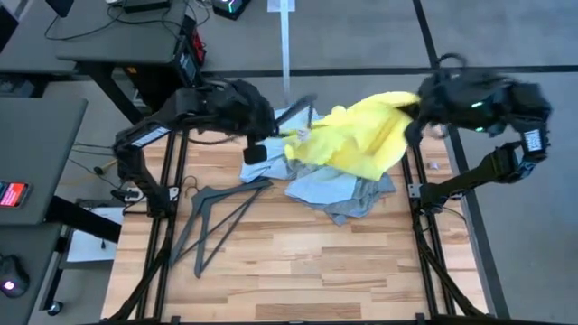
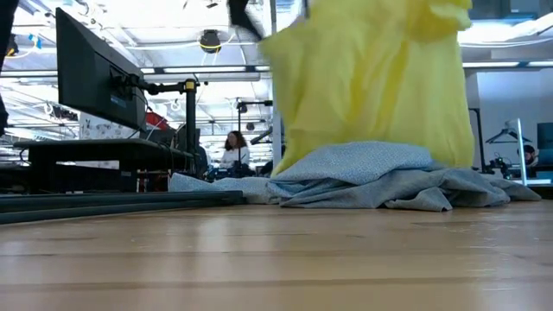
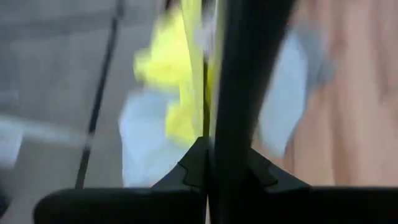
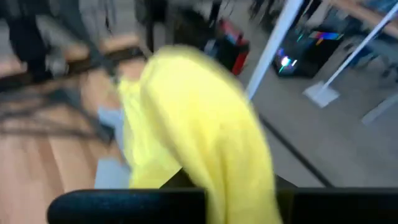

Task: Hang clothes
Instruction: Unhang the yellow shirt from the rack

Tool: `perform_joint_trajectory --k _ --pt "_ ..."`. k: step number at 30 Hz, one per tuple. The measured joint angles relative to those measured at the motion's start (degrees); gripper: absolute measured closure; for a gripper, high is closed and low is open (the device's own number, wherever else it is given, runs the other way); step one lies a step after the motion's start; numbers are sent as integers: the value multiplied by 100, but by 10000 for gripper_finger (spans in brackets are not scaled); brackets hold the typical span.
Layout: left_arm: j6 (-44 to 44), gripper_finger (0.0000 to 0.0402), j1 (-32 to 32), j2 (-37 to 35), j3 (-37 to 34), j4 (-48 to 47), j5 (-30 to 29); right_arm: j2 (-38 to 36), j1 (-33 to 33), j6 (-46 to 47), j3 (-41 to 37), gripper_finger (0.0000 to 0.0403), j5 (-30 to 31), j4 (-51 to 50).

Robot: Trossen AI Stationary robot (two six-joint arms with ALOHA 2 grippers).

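Observation:
The neon-yellow T-shirt [image 1: 361,135] is raised off the table, hanging broad in the low view [image 2: 371,78], with my right gripper [image 1: 414,113] shut on its right end. At its left end my left gripper [image 1: 282,125] is shut on a dark hanger [image 1: 302,106] held in the air, beside the yellow cloth [image 3: 180,81]. Below them, the pale blue shirt [image 1: 316,185] and the grey T-shirt [image 1: 361,203] lie crumpled in a heap on the table. The yellow shirt's lower part comes down onto this heap [image 2: 363,164]. My left gripper pinches a dark bar of the hanger [image 3: 242,106] between its two fingers [image 3: 189,171]; the bar runs on past the fingertips, and the hanger is lifted clear of the table. My right gripper holds the yellow T-shirt's raised right end [image 4: 205,143]. The cloth drapes over the fingers and hides the place of contact; the shirt hangs below, slack.
Two more dark triangular hangers [image 1: 217,217] lie on the wooden table's left half. A white pole [image 1: 285,45] stands behind the far edge. The near half of the table [image 1: 298,271] is bare wood. People sit in the room beyond [image 2: 233,147].

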Motion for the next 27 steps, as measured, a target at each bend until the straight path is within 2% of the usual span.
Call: perform_joint_trajectory --k 4,7,9,14,19,20,24,27 --pt "-47 377 4 -336 60 828 33 404 24 28 -309 403 -373 13" --pt "-145 377 0 -571 60 871 67 632 7 -128 -403 403 -396 -140" --pt "-249 377 0 -728 66 449 231 793 -44 -272 -405 403 -406 -397" --pt "-1071 377 24 -1013 66 -1345 1112 958 -284 -582 -419 403 -554 -476" --pt "-1875 377 26 -1265 64 -2381 1244 941 -571 -817 -413 403 -854 -361" --pt "-2059 377 28 -1305 31 -2452 1328 955 -610 -819 -415 403 -917 -317" --pt "-2560 377 12 -1664 -540 -2312 2278 941 -701 -925 -419 403 -1054 -239" --pt "-2942 377 -15 -2001 -1357 -2240 2398 949 -696 -990 -419 403 -1100 -213"
